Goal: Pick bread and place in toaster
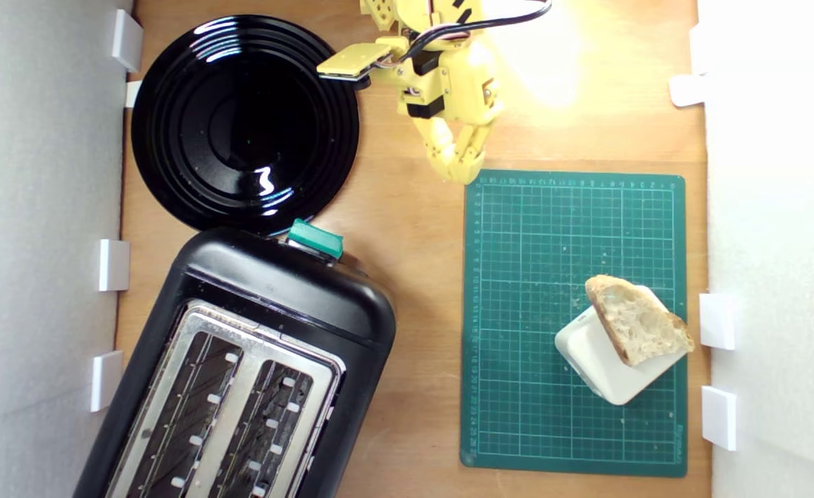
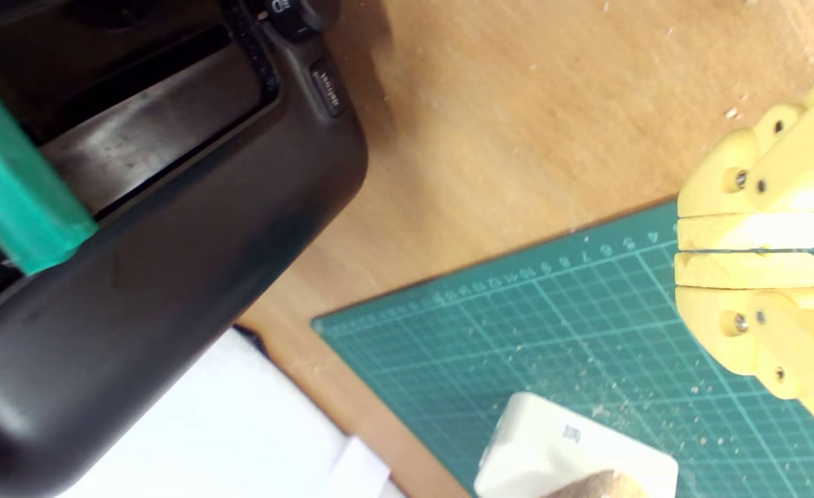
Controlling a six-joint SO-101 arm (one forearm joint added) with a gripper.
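One triangular, airy-crumbed bread (image 1: 638, 324) slice leans on a smooth white block (image 1: 604, 370) atop the gridded green mat (image 1: 538, 277). Yellow plastic claw (image 1: 463, 174): closed, empty, at the mat's corner. Black toaster (image 1: 275, 290) stands well apart.

The gripper (image 1: 463, 174) looks like matt yellow plastic, with faint layer lines. Just beside its tips lies the mat (image 1: 517, 415), a dull green rubbery sheet dusted with crumbs. Well away from it, the bread (image 1: 638, 321) shows rough, airy crumb on a smooth cream plastic block (image 1: 597, 366). The toaster (image 1: 275, 290) has a satiny black shell, brushed metal top and green plastic lever (image 1: 315, 238). The plate (image 1: 244, 124) is glossy black; the table (image 1: 413, 228) is bare matt wood.
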